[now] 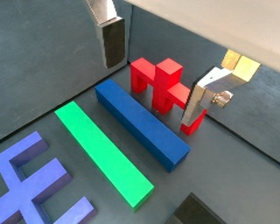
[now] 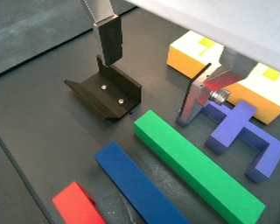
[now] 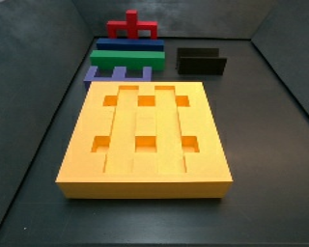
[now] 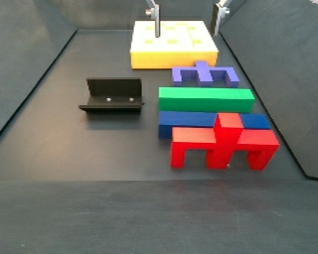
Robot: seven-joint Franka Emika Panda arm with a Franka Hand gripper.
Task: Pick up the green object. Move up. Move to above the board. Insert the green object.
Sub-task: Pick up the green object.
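Note:
The green object [image 4: 206, 97] is a long flat bright-green bar lying on the floor between the lavender comb piece [image 4: 209, 74] and the dark blue bar [image 4: 189, 119]. It shows in both wrist views [image 1: 101, 153] [image 2: 195, 166] and in a side view [image 3: 124, 58]. The yellow-orange board [image 3: 86, 145] [image 4: 175, 58] lies flat beyond the lavender piece. My gripper [image 4: 189, 12] is open and empty, high above the floor and well clear of the green bar. Its fingers [image 1: 111, 44] [image 2: 109, 39] hold nothing between them. The gripper is out of view in the side view that faces the board.
A red piece [image 4: 222, 144] stands beside the blue bar [image 1: 143, 122]. The black fixture [image 4: 111, 96] stands on the floor to the side of the row of pieces [image 2: 105, 92]. Grey walls enclose the floor.

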